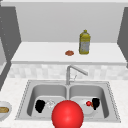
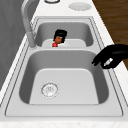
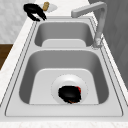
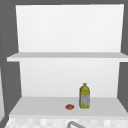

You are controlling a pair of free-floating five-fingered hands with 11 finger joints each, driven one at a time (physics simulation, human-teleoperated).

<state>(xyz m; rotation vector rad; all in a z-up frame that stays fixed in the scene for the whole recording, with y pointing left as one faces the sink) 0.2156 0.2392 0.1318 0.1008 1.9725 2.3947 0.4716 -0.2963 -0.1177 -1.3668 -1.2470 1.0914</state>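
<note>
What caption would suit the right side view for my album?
A black robot hand curls over a small red item on a white plate in the near sink basin.

My right hand [image 1: 96, 102] is black, and under it sits a small red thing [image 1: 88, 103] with an orange-brown bit beside it, on a white plate [image 3: 56, 85]. My left hand [image 1: 40, 106] is black too. The sink [image 1: 109, 100] around both is plain grey steel, with a grey faucet [image 1: 72, 72] behind my hands. Between my hands, nearer the camera, is a bright red ball [image 1: 67, 114]. The bench [image 1: 10, 87] is white with faint grey speckling, and the wall strip behind is pale grey-and-white checked. Beyond my left hand, a white bowl [image 1: 4, 110] holds something tan. Up on the white shelf [image 1: 37, 53] stand a yellow bottle [image 1: 84, 42] with a pale label and a small orange-red thing [image 1: 69, 52].
</note>
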